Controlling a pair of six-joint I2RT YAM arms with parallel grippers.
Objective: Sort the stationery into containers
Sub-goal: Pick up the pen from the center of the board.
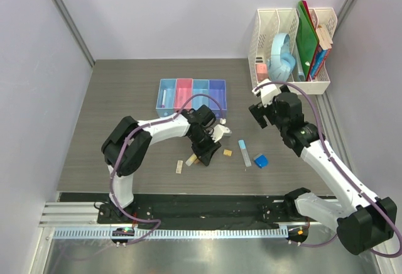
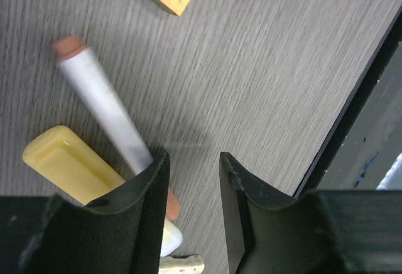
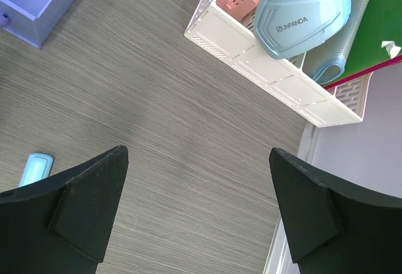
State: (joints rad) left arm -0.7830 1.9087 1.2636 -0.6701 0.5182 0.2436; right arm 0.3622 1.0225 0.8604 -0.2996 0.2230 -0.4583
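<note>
Though set low over the table [image 1: 125, 117] for a pick, holds nothing yet: left gripper [image 2: 193, 158] jaws narrowly parted, gap bare, thin white pen [image 2: 103, 101] passing behind 1 finger rather than between the 2.

Step in hand, by judgement: pick-up of that pen, which lies among loose stationery near the table's middle, short of the containers [image 1: 183, 95].

Next move, likely: sidestep or turn to bracket the shaft across its width, then close.

Long axis, left wrist view: upper left to lower right, orange-capped end pointing upper left, away from the jaws.

Yellow marker [image 2: 66, 161] just beside the pen; touching or not, cannot tell.

Right gripper [image 3: 198, 154] jaws spread wide, empty, hovering over bare table near the white file rack [image 3: 264, 66].
</note>
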